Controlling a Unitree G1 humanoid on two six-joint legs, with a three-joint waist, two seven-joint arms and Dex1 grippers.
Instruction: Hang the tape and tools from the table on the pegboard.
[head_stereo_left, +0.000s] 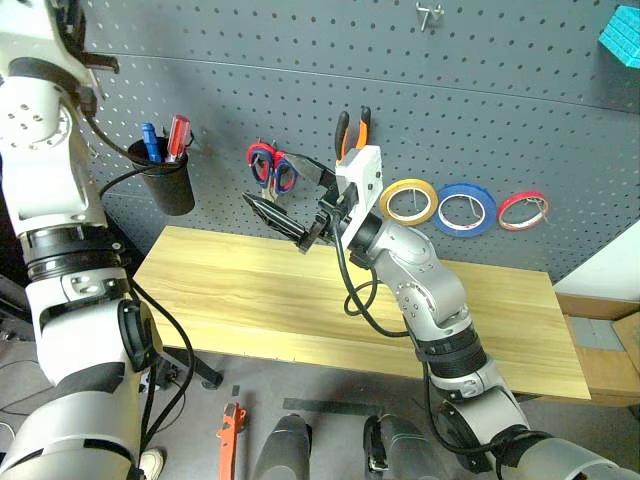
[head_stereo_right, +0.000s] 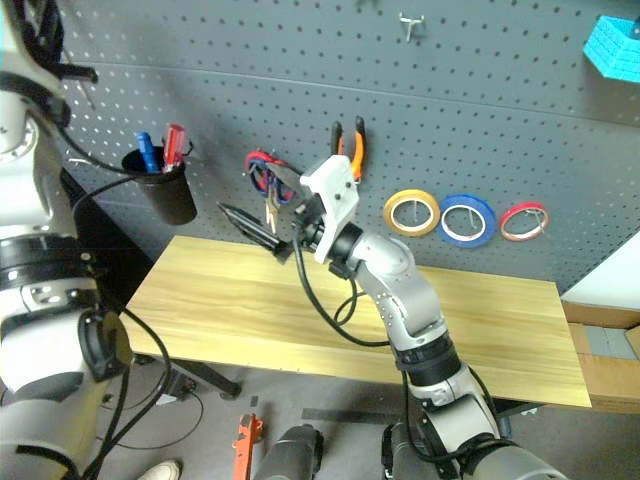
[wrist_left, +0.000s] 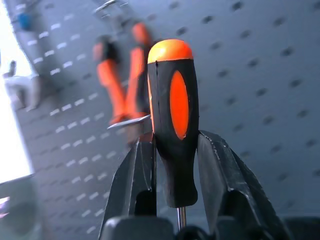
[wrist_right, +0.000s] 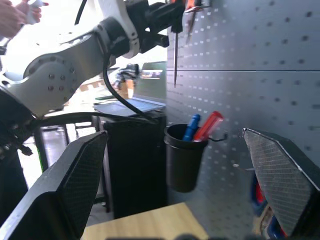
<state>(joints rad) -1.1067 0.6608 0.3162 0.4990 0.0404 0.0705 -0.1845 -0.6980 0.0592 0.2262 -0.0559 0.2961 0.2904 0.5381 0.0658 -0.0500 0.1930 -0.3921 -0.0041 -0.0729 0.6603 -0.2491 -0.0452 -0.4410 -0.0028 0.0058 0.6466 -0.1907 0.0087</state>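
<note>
My left gripper (wrist_left: 175, 137) is shut on the screwdriver (wrist_left: 172, 115) with the orange-and-black handle, held up in front of the dark grey pegboard (head_stereo_left: 500, 110). Its shaft (wrist_right: 175, 55) points downward in the right wrist view. The pliers (head_stereo_left: 352, 130) hang on the pegboard, as does the yellow tape (head_stereo_left: 408, 200). My right gripper (head_stereo_left: 275, 182) stands open and empty above the table (head_stereo_left: 250, 300), just in front of hanging scissors (head_stereo_left: 272, 168) with red and blue handle loops. Which scissors these are I cannot tell.
A black cup (head_stereo_left: 168, 185) on the pegboard holds a blue and a red screwdriver. A blue roll (head_stereo_left: 465, 208) and a red roll (head_stereo_left: 522, 210) hang right of the yellow tape. A person's hand (wrist_right: 12, 15) shows far off. An orange tool (head_stereo_left: 230, 430) lies on the floor.
</note>
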